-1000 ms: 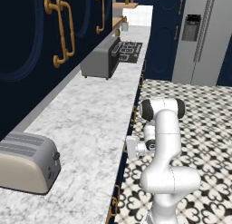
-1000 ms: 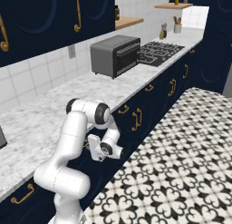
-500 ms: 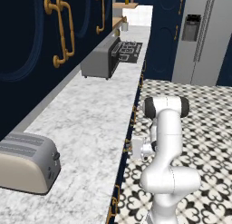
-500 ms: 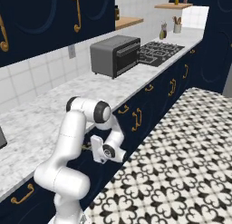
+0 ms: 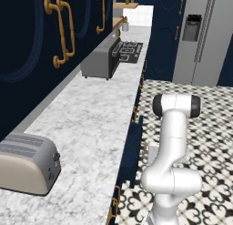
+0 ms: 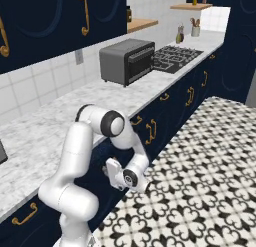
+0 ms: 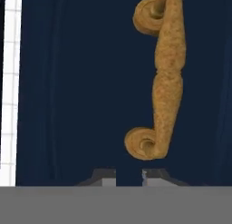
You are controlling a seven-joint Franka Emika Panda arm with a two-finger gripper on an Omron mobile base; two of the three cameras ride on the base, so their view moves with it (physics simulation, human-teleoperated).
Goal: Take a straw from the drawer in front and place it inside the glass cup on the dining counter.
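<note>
The gripper [image 7: 129, 177] has dropped lower — nearly shut, empty — facing the drawer [image 7: 81, 91] handle [image 7: 163, 78].

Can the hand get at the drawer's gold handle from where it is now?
Probably yes: the hand sits low against the navy drawer front, and the gold handle stands right ahead with nothing between.

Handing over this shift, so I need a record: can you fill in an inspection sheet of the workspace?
Surface: marble worktop, white-grey, backed by white tiles.
Job's things: navy drawer front, gold handle close before the hand.
Clutter: toaster, toaster oven, stove on the worktop.
Grippers: jaws low at the drawer front; open or shut unclear.
Cables: nothing seen.
Surroundings: patterned floor, grey fridge, navy cabinets.
</note>
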